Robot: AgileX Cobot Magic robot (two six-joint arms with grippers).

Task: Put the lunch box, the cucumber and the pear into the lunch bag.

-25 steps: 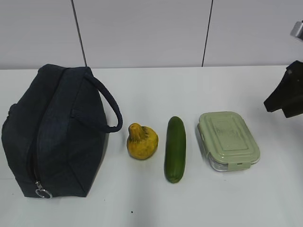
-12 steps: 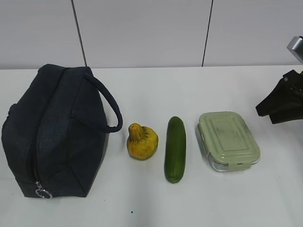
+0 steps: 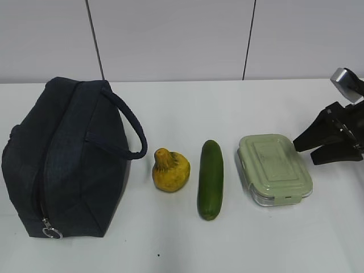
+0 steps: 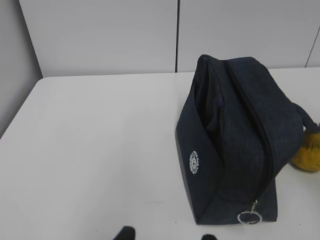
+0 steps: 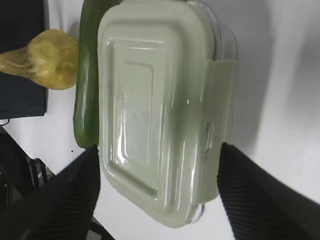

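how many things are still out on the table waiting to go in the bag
3, in a row right of the bag: the pear nearest it, the cucumber in the middle, the lunch box farthest right. The bag looks zipped, so its inside is hidden.

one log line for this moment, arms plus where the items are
right gripper: open, beside lunch box | left gripper: idle | pear, cucumber: on table | lunch bag: zipped

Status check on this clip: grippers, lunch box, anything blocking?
Right gripper open, at lunch box, no contact visible. Left gripper barely in view, state unclear. Lunch bag zipped shut. Cucumber close beside the box.
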